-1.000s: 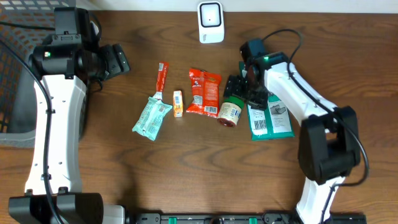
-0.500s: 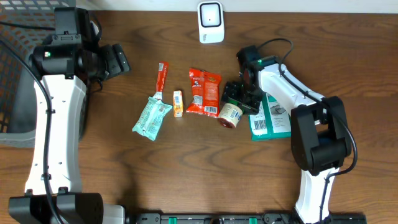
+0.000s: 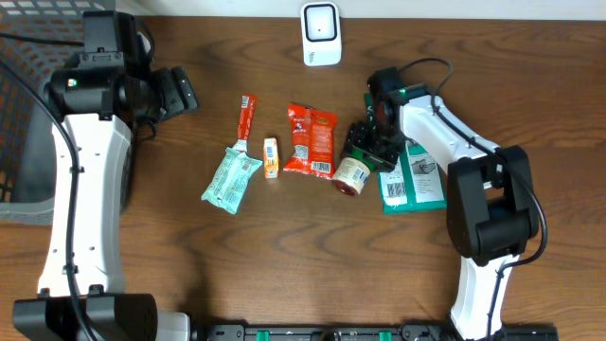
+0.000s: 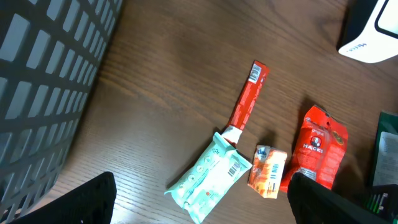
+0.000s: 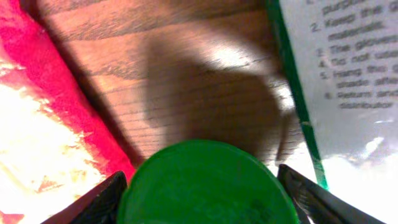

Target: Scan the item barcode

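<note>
**Jar not scanned yet**

From above: the small jar with the green lid and pale label [image 3: 350, 172] lies on its side on the brown wooden table [image 3: 284, 265]. It is between the red snack bag [image 3: 311, 140] and the flat green-and-white packet [image 3: 414, 182]. The right gripper [image 3: 371, 147] is down at the lid end of the jar. The white box scanner [image 3: 320, 33] sits at the far edge of the table, well apart from the jar. So I think the job has only just begun. The jar has to be grabbed, lifted, and its barcode shown to the scanner. The left gripper [image 3: 180, 93] hangs off to the side near the dark grey basket [image 3: 14, 123].

Left wrist view: the left gripper [image 4: 200, 180] has its fingers [image 4: 93, 199] spread wide, with nothing held between them. Below it lie the long red stick packet [image 4: 247, 96], the mint-green packet [image 4: 211, 174] and the little orange box [image 4: 268, 169]. Nothing is touching any of them. A corner of the scanner [image 4: 373, 34] peeks in at the top.

Right wrist view: the green lid [image 5: 202, 186] fills the bottom middle. One dark finger [image 5: 93, 199] of the right gripper [image 5: 202, 177] stands on each side of it, very close to the rim. The jaws are partly open around the lid. I cannot tell if they are squeezing it yet. I cannot see a barcode on the jar from here.
</note>
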